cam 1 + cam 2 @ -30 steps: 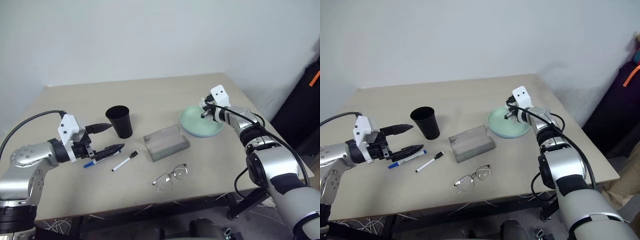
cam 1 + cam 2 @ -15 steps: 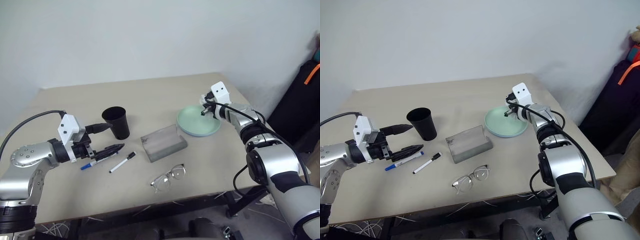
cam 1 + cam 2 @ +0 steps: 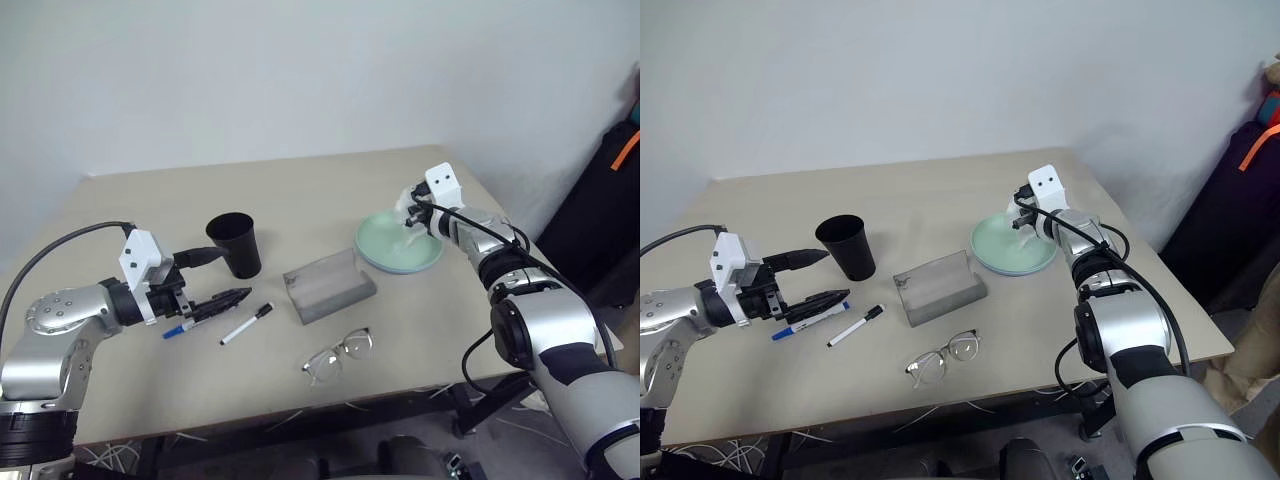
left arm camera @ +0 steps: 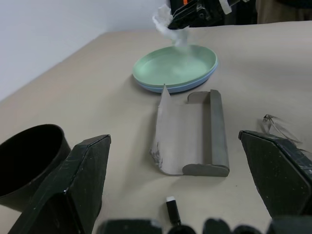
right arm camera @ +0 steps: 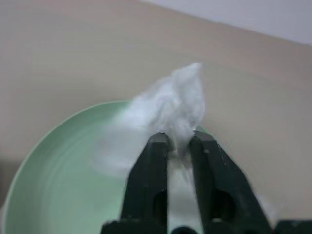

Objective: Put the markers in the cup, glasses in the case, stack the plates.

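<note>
A plain white wall backs the beige table (image 3: 300, 190), which fills the middle of the frame; dark bags stand at the far right. At right of centre the green plate (image 3: 385, 250) sits on the blue one, and above it the right gripper (image 5: 176, 141) pinches a crumpled tissue (image 5: 170, 105). The left gripper (image 3: 215, 275) stands spread wide at left, over the blue-capped marker (image 3: 178, 328), beside the black-capped marker (image 3: 248, 322). The cup (image 3: 234, 243), case (image 3: 328, 284) and glasses (image 3: 338, 354) lie mid-table.

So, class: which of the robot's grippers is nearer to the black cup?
Left. The left gripper hangs open just beside the black cup, while the right gripper is across the table over the plates, pinching white tissue.
</note>
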